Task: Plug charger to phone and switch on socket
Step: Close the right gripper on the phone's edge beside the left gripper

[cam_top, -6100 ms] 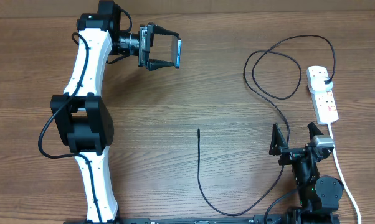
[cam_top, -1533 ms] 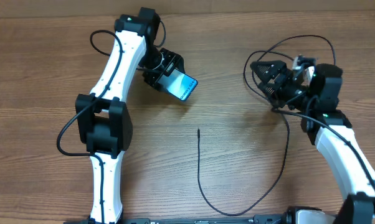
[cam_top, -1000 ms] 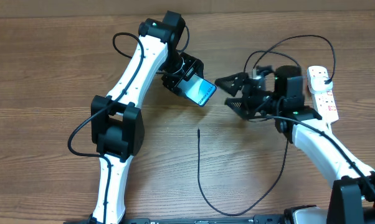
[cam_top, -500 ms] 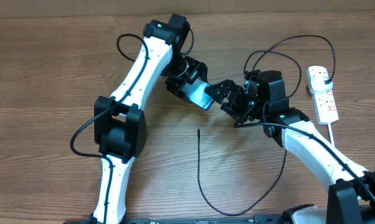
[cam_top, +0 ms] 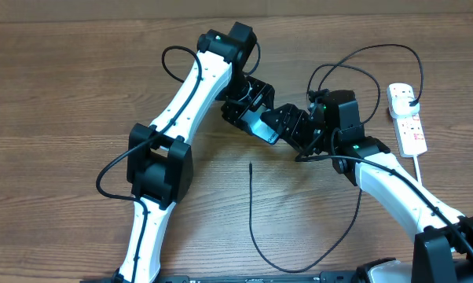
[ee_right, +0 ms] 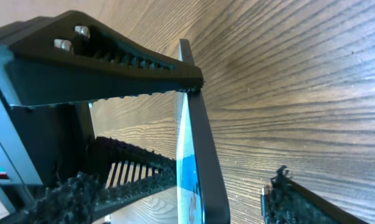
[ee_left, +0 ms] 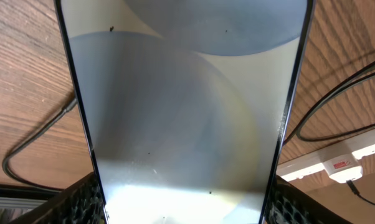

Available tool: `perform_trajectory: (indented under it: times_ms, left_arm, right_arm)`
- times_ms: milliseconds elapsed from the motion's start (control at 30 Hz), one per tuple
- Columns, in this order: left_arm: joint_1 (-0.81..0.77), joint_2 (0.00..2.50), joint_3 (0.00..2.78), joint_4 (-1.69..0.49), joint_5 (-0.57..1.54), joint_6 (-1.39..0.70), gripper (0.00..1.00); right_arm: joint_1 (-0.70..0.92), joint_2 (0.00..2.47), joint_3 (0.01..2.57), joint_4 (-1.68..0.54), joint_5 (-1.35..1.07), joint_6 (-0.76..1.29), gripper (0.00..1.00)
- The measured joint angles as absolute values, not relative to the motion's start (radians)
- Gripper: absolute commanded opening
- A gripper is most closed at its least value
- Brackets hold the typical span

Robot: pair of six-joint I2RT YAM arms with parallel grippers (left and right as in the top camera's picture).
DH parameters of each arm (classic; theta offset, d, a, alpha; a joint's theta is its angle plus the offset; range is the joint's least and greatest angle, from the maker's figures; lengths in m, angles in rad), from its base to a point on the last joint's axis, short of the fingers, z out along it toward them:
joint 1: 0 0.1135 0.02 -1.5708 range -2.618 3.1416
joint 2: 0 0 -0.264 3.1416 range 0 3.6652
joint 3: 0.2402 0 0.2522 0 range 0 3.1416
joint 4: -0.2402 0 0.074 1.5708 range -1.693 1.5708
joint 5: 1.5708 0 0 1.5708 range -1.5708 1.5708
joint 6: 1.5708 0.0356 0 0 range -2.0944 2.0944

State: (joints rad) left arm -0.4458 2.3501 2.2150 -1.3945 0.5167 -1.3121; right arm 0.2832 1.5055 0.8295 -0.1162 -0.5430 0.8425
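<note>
my left fingers (ee_left: 81, 202) grip the phone (cam_top: 262, 127) by its long edges, holding it tilted above the desk (cam_top: 64, 118). my right fingers (ee_right: 113, 62) stand open around its free end, one on each side of it and neither touching it. the charger (cam_top: 251, 206) lies loose on the desk just below, and the socket (cam_top: 408, 126) lies well off to the right.
</note>
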Motion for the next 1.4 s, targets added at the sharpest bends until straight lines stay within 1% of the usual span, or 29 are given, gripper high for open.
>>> perform_trajectory:
  times_ms: [100, 167, 333, 400, 433, 467, 600, 700, 833, 1133, 1333, 1400]
  left_arm:
    - [-0.446, 2.350, 2.215, -1.393, 0.525, -1.327, 0.04]
    - [-0.446, 2.350, 2.215, -1.390, 0.533, -1.336, 0.04]
    - [-0.454, 2.350, 2.215, -1.387, 0.543, -1.360, 0.04]
    - [-0.459, 2.350, 2.215, -1.386, 0.549, -1.363, 0.04]
    - [-0.463, 2.350, 2.215, -1.384, 0.555, -1.364, 0.04]
    - [-0.465, 2.350, 2.215, -1.382, 0.559, -1.365, 0.04]
    - [-0.473, 2.350, 2.215, -1.367, 0.581, -1.370, 0.04]
    - [-0.477, 2.350, 2.215, -1.364, 0.591, -1.371, 0.04]
    - [-0.477, 2.350, 2.215, -1.364, 0.596, -1.371, 0.04]
    - [-0.479, 2.350, 2.215, -1.357, 0.614, -1.371, 0.04]
    - [-0.479, 2.350, 2.215, -1.357, 0.613, -1.371, 0.04]
    - [-0.480, 2.350, 2.215, -1.357, 0.608, -1.371, 0.04]
  right_arm:
    - [0.283, 1.505, 0.830, -0.117, -0.543, 0.841, 0.75]
    - [0.283, 1.505, 0.830, -0.117, -0.542, 0.837, 0.68]
    - [0.283, 1.505, 0.830, -0.117, -0.537, 0.838, 0.65]
    - [0.283, 1.505, 0.830, -0.117, -0.533, 0.838, 0.61]
    - [0.283, 1.505, 0.830, -0.117, -0.530, 0.838, 0.58]
    - [0.283, 1.505, 0.830, -0.117, -0.530, 0.837, 0.52]
    - [0.283, 1.505, 0.830, -0.120, -0.521, 0.837, 0.45]
    - [0.283, 1.505, 0.830, -0.126, -0.515, 0.837, 0.44]
    - [0.283, 1.505, 0.830, -0.137, -0.505, 0.838, 0.37]
    - [0.283, 1.505, 0.830, -0.150, -0.487, 0.838, 0.31]
    - [0.283, 1.505, 0.830, -0.150, -0.481, 0.837, 0.22]
    - [0.283, 1.505, 0.830, -0.150, -0.481, 0.838, 0.20]
